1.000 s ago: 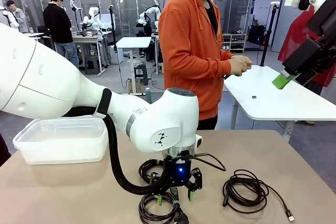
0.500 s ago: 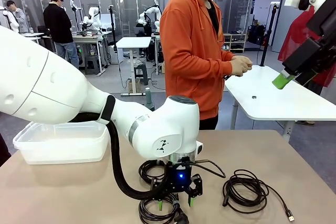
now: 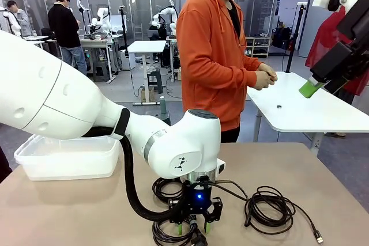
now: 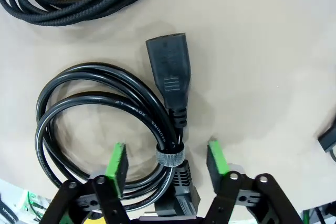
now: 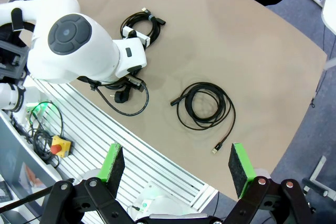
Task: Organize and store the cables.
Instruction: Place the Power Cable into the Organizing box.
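Left fingers [image 4: 116, 163] stand spread, straddling the banded side of the black cable coil [image 4: 149, 121] on the table [image 4: 262, 51]. Right fingers [image 5: 239, 165] are spread too, high above.

Three black cables lie coiled on the desk [image 3: 86, 211]. The power cord [image 4: 105, 119] is wound into a round, flat coil of several turns and is cinched at one side by a dark band [image 4: 169, 156]. Its blocky socket end [image 4: 169, 64] lies flat just outside the loop, and its plug [image 4: 181, 182] is partly hidden beside the band. A smaller coil [image 3: 163, 187] lies just behind it. The thin cable [image 3: 268, 205] lies apart to the right in a looser coil, its tail trailing to a small connector [image 3: 318, 238] near the desk's edge.
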